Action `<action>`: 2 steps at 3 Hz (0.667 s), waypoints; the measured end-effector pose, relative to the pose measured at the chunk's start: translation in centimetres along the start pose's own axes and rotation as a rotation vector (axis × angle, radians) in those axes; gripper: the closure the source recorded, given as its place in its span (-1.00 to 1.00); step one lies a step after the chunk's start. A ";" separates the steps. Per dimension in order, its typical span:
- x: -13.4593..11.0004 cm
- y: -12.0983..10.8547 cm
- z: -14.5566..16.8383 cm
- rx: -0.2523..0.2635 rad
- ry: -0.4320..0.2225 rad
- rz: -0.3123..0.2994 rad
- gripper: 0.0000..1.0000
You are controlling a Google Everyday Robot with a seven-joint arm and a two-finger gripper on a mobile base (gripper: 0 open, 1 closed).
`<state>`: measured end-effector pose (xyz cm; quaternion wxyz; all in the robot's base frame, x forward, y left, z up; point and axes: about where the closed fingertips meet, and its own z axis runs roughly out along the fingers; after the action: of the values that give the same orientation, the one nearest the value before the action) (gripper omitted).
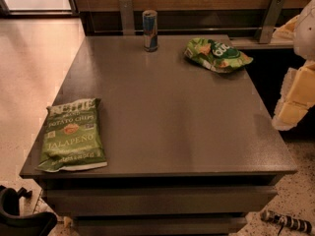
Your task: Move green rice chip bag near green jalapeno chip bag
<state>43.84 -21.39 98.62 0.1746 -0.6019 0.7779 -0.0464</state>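
Flat, rectangular green jalapeno chip bag [72, 135] lies front-left on the smooth grey bench [167, 122]; the crumpled, glossy green rice chip bag [216, 54] sits far-right. Pale, blocky pincer [294, 100] hangs beside the right edge; it is open and empty.

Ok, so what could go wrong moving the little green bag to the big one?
The green rice chip bag looks crumpled and glossy, so it might slip from the end effector, now beyond the table's right edge. The upright can stands near that bag; a careless swing could topple it. The green jalapeno chip bag lies at the front left edge, so a nudge might push it off.
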 end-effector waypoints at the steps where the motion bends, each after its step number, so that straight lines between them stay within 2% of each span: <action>1: 0.0 0.0 0.0 0.000 0.000 0.000 -1.00; 2: 0.1 -0.9 0.1 0.021 0.028 0.033 -1.00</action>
<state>44.73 -21.74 98.76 0.1709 -0.5862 0.7897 -0.0602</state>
